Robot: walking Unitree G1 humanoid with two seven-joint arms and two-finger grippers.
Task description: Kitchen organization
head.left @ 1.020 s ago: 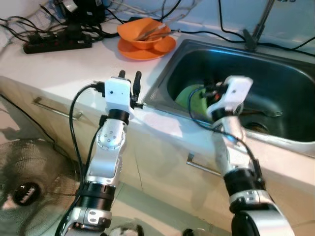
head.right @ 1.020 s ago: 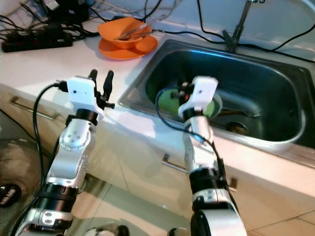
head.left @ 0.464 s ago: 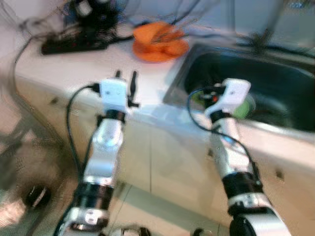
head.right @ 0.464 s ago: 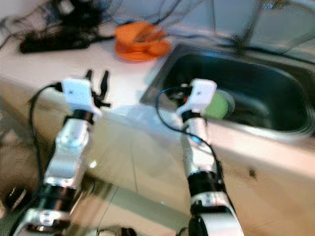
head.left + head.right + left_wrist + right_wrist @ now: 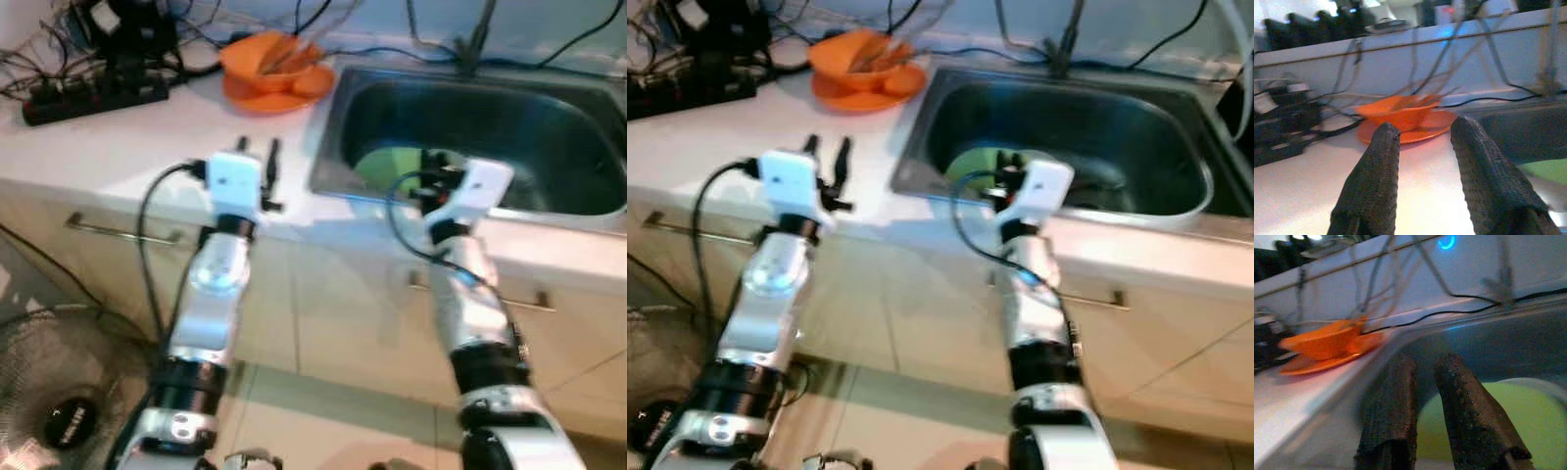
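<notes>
Inside sink [image 5: 549, 186], green plate [image 5: 1528, 416], perhaps, beneath right tool [image 5: 1432, 382]

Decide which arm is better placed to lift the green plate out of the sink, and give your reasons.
Probably the right. Its tool points into the sink just above the green plate, while the left tool hovers over the counter, facing the orange bowl.

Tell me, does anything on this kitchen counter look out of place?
Yes. A black power strip with tangled black cables lies on the white countertop near the steel sink; electrics beside water look risky. The orange bowl sits properly on its orange plate.
</notes>
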